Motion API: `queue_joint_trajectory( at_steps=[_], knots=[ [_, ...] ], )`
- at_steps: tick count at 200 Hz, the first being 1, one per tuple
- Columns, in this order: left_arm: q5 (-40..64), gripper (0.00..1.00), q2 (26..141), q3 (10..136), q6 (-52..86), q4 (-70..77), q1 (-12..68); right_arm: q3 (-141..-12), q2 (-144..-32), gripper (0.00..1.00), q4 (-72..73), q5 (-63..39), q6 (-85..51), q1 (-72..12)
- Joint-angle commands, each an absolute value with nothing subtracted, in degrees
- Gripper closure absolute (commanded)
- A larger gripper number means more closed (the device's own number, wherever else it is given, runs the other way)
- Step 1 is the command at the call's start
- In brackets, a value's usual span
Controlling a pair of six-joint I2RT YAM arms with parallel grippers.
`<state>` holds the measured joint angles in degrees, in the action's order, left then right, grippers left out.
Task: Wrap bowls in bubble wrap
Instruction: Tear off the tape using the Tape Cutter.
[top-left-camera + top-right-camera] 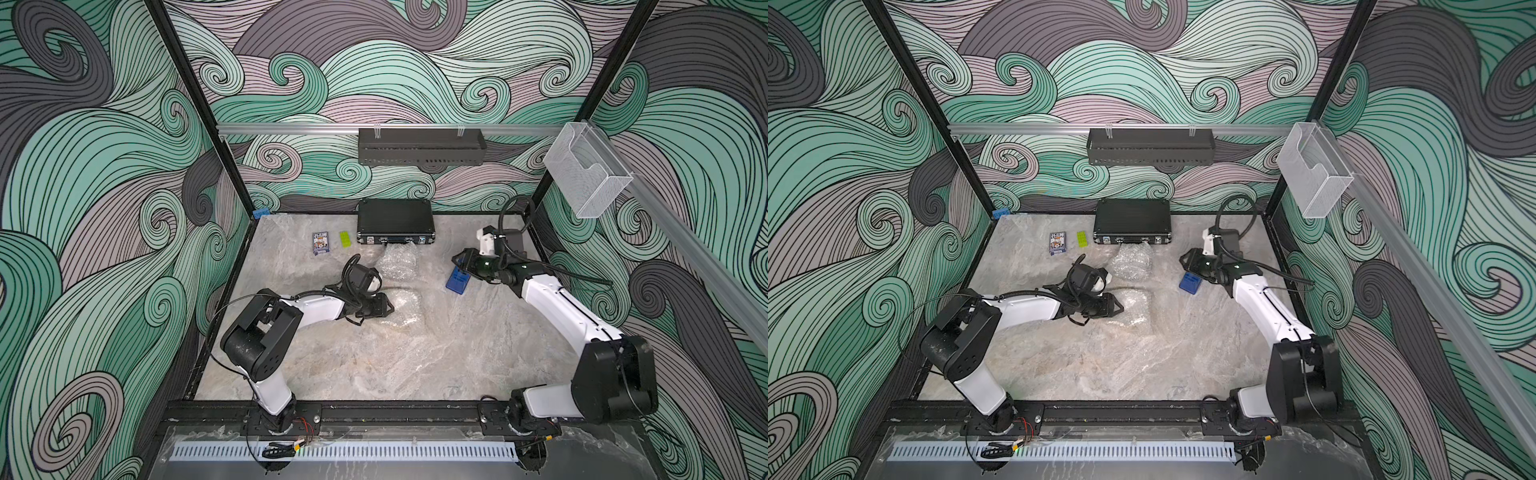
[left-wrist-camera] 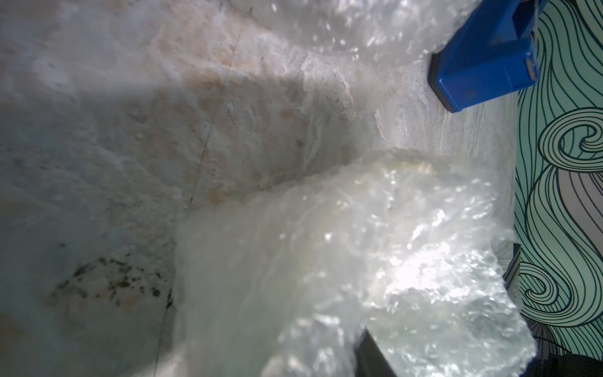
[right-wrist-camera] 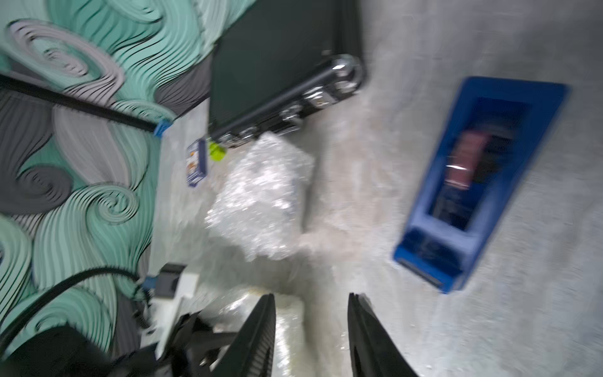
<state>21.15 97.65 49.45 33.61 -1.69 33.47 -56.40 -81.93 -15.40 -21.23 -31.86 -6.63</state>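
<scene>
Two bubble wrap bundles on bench (image 1: 457,353): far bundle (image 1: 397,264) just beside one black case (image 1: 395,222); near bundle (image 1: 407,309) against left end effector (image 1: 390,308), jaw state hidden under wrap. Right end effector (image 3: 311,295) apart, empty, near one blue dispenser (image 1: 458,281).

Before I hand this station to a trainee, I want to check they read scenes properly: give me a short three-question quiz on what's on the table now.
1. True or false: the right gripper has its fingers apart, with nothing between them.
2. Which lies closest to the right gripper? A) card deck B) blue tape dispenser C) green block
3. How many bubble wrap bundles lie on the table?
Key: 1 true; 2 B; 3 two, one by the black case, one at the left gripper.
</scene>
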Motion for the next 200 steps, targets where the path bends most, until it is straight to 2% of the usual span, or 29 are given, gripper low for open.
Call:
queue_joint_trajectory(
  at_steps=[1,41,200],
  knots=[
    [21.17,0.62,96.95,48.95,32.61,-2.98,33.05,-55.11,-83.84,0.59,-13.72,-23.61,-35.51,-3.55],
    [21.18,0.62,96.76,48.78,32.61,-3.08,33.11,-54.47,-89.27,0.59,-8.27,-27.80,-39.08,0.32],
    [21.62,0.62,97.42,48.87,32.52,-3.01,33.06,-54.62,-102.01,0.59,1.56,-35.30,-45.81,0.61]
  ],
)
